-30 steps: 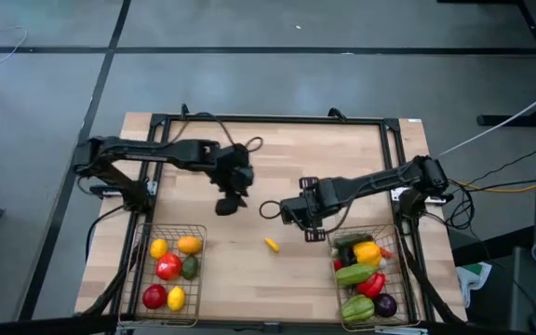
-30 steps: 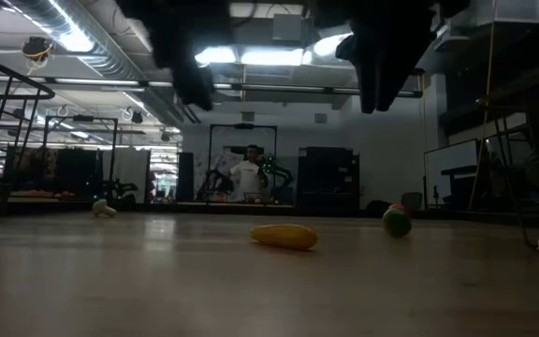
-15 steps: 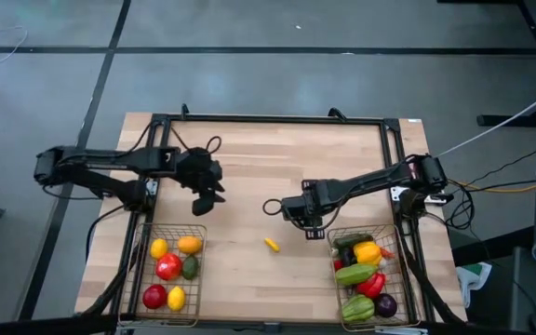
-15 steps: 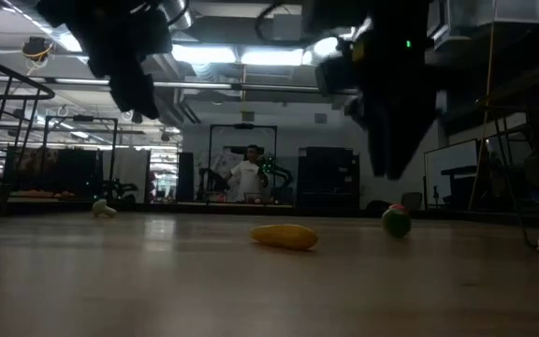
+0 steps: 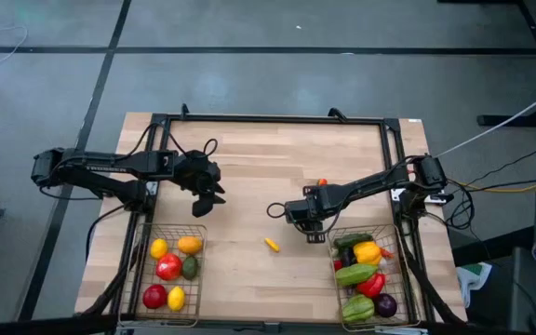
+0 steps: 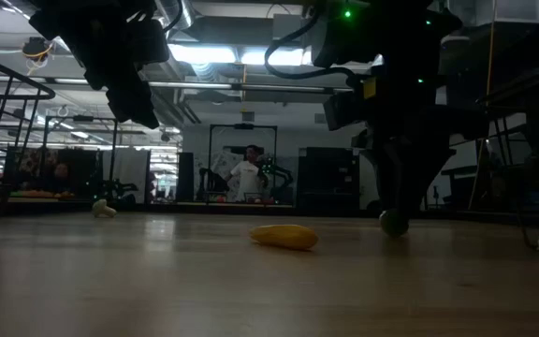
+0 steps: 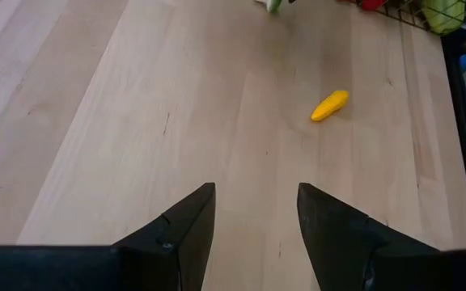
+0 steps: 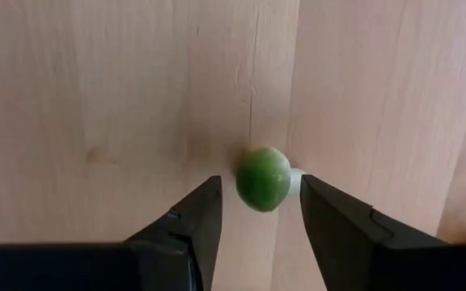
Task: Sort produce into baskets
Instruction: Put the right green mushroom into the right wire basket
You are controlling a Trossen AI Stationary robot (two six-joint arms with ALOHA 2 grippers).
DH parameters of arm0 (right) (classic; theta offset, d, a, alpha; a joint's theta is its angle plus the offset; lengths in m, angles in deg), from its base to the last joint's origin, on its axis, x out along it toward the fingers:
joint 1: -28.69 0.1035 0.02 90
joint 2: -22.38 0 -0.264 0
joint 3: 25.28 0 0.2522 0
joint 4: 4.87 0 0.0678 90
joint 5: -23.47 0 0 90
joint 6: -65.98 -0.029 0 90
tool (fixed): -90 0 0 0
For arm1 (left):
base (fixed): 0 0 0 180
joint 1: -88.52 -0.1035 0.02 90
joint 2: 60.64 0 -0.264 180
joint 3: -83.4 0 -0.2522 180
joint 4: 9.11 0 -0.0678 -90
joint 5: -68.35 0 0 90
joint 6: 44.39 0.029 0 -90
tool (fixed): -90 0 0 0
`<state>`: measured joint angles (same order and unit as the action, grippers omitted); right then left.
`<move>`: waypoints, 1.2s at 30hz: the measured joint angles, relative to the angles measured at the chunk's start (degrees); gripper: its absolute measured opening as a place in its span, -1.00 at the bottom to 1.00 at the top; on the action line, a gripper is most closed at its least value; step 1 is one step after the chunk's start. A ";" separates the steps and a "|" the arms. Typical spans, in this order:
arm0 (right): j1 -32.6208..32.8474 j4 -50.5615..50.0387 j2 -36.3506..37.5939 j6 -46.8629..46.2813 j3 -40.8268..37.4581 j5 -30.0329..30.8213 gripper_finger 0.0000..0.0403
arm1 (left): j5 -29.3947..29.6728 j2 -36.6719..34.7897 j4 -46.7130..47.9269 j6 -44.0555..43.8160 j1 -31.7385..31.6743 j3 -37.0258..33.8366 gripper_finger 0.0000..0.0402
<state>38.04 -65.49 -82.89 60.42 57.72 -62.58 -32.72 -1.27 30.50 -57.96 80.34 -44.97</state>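
Two baskets sit at the near table edge, the left basket (image 5: 170,270) with round fruit, the right basket (image 5: 368,275) with vegetables; the right gripper (image 8: 254,212) stands low over the table just beside the right basket, fingers apart astride a small green ball (image 8: 263,179), not yet gripping, so closing off-centre could squirt it rolling away. Left gripper (image 7: 254,218) hovers open and empty near the left basket; the yellow piece (image 5: 271,245) lies loose between baskets, easily knocked.
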 joint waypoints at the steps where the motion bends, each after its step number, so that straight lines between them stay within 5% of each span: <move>1: 0.00 0.56 0.00 -0.01 -0.34 -0.05 -0.18 | 0.00 0.00 0.00 0.02 0.00 0.00 -0.14; 29: 0.00 6.70 0.02 -0.11 -5.21 0.09 -0.18 | 1.94 0.02 0.00 0.27 0.00 0.00 -0.14; 36: 0.00 6.59 0.04 -0.13 -5.21 0.04 -0.40 | 1.94 0.02 0.00 0.27 0.00 0.00 -0.14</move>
<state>38.04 -58.90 -82.85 60.29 52.52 -62.54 -30.77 -1.24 30.50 -57.69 80.34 -44.97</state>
